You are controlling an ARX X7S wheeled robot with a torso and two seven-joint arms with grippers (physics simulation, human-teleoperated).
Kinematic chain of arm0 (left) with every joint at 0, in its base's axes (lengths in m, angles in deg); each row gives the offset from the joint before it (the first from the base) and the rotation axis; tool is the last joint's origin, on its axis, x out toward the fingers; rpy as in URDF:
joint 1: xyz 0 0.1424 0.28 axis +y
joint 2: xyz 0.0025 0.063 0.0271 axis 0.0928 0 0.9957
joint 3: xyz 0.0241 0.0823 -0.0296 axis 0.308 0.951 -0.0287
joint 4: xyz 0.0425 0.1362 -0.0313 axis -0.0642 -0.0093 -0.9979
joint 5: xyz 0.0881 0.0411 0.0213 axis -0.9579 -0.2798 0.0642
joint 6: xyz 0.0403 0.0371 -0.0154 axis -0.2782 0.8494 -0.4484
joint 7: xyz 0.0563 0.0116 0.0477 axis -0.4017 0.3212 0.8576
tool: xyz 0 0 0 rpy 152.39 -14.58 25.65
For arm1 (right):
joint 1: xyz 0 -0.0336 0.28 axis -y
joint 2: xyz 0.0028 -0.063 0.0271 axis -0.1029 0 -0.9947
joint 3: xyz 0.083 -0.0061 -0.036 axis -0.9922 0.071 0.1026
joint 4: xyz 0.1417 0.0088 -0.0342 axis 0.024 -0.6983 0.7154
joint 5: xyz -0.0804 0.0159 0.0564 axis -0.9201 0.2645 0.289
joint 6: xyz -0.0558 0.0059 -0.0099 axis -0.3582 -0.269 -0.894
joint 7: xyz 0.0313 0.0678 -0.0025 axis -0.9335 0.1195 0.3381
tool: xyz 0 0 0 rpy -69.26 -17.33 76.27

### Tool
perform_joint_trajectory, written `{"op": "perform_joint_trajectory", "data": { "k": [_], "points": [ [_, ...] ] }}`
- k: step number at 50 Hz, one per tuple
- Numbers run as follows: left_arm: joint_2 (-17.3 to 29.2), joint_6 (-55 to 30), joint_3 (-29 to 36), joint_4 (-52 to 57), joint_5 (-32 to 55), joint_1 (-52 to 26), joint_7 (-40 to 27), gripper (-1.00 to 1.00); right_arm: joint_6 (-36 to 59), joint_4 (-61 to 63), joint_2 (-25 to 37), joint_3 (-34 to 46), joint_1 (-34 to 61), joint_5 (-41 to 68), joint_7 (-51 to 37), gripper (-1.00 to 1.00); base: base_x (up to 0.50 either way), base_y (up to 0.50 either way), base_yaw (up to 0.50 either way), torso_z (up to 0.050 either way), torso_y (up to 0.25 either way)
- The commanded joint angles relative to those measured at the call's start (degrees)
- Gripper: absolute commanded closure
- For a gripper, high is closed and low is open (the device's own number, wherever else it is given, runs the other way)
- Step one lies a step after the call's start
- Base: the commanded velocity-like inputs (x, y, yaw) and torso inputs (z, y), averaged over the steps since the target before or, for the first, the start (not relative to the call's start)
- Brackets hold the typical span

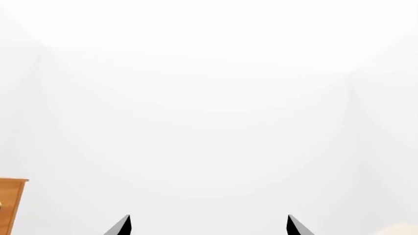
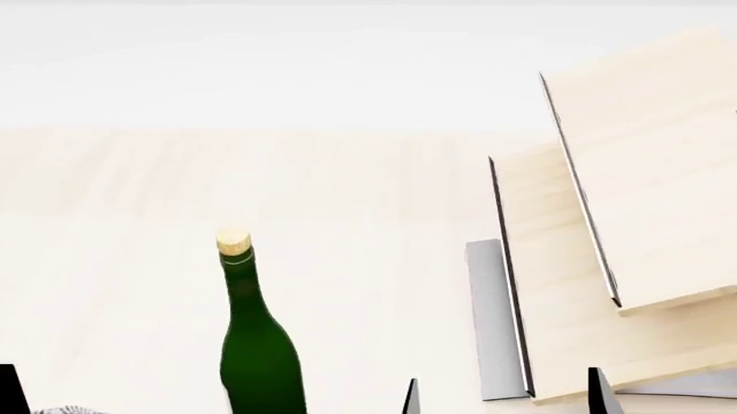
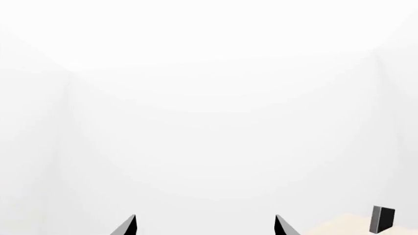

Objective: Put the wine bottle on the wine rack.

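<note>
1. Fingers: both grippers were spread wide and held nothing. Left gripper (image 1: 209,226) showed two dark tips far apart against blank white; right gripper (image 3: 205,226) looked the same.
2. Wine bottle (image 2: 258,345) stood upright on the pale wooden tabletop (image 2: 127,259), long axis vertical, cork (image 2: 234,242) pointing up, neck above the green body. Base was cut off by the head view's lower edge.
3. Head view: right fingertips (image 2: 412,398) poked up at the bottom edge, one just right of the bottle, the other in front of the rack. Neither touched the bottle. One left tip showed at the bottom-left corner, well apart from it.
4. Wine rack (image 2: 645,190) sat to the bottle's right, apart from it: slanted light-wood boards in tiers with dark edge rails and a grey metal base (image 2: 488,319).
5. Left wrist view caught a brown cabinet corner (image 1: 11,203); right wrist view a small black block (image 3: 382,219) on a light board.
</note>
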Motion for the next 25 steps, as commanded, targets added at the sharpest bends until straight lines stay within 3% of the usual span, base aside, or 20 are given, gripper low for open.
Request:
{"op": "perform_joint_trajectory", "data": {
  "k": [1, 25],
  "points": [
    [0.28, 0.11, 0.24, -0.09, -0.03, -0.05, -0.25, -1.00, -0.17, -0.27, 0.22, 0.18, 0.17, -0.02, -0.24, -1.00, 0.00, -0.13, 0.00, 0.000, 0.000],
    [0.73, 0.31, 0.68, -0.16, -0.14, -0.04, -0.88, -1.00, 0.10, 0.07, 0.65, 0.68, 0.22, -0.17, -0.79, -1.00, 0.00, -0.13, 0.00, 0.000, 0.000]
  ]
}}
